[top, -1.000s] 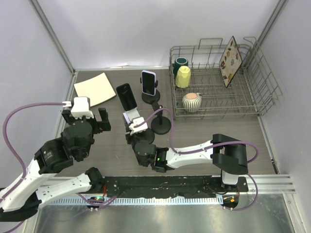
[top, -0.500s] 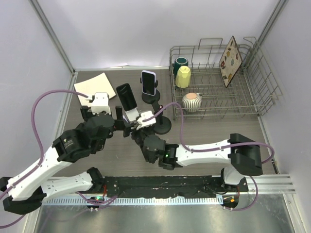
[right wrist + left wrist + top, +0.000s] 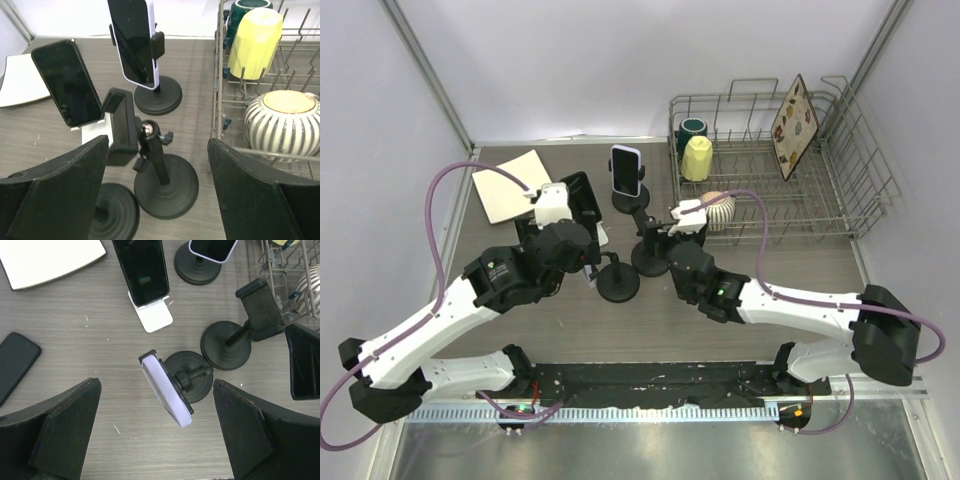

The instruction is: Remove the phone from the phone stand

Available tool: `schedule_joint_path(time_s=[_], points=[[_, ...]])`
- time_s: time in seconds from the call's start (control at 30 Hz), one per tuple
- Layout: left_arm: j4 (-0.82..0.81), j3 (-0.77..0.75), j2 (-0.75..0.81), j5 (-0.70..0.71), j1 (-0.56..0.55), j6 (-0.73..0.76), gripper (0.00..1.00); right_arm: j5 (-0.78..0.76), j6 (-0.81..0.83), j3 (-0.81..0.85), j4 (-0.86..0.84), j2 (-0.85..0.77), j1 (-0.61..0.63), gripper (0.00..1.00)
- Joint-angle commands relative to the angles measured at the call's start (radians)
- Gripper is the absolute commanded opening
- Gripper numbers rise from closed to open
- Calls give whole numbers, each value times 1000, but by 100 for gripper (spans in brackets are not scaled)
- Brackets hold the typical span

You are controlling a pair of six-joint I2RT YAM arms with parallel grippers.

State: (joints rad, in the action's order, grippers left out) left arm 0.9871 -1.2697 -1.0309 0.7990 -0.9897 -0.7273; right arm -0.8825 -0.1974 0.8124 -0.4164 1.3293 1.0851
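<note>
A phone in a pale lilac case (image 3: 166,396) sits tilted in the clamp of a black phone stand (image 3: 192,376). It lies directly below my left gripper (image 3: 156,384), which is open, one finger on each side and well above it. In the top view this stand's round base (image 3: 618,283) shows beside the left arm; the phone itself is hidden there. My right gripper (image 3: 157,141) is open and empty above an empty black stand (image 3: 165,185).
A second lilac-cased phone (image 3: 132,40) stands in another black stand. A black phone (image 3: 142,270) leans on a white stand. Another black phone (image 3: 15,362) lies flat at the left, near a white pad (image 3: 515,182). The wire dish rack (image 3: 860,200) holds cups and a plate.
My right gripper opened, let go and moved right and forward. My left arm swung right and forward, coming over the stand with the lilac-cased phone.
</note>
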Motion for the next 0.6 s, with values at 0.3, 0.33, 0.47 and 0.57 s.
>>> schedule_joint_path(time_s=[0.3, 0.33, 0.47, 0.57], points=[[-56, 90, -63, 43, -44, -173, 92, 163, -37, -190, -150, -88, -36, 86], [-51, 87, -70, 54, -44, -172, 90, 180, -30, -194, -166, -82, -37, 86], [-51, 93, -96, 51, -47, -167, 80, 255, -17, -242, -245, -76, -36, 86], [-59, 102, -103, 48, -50, -165, 67, 295, -10, -249, -262, -70, -37, 86]])
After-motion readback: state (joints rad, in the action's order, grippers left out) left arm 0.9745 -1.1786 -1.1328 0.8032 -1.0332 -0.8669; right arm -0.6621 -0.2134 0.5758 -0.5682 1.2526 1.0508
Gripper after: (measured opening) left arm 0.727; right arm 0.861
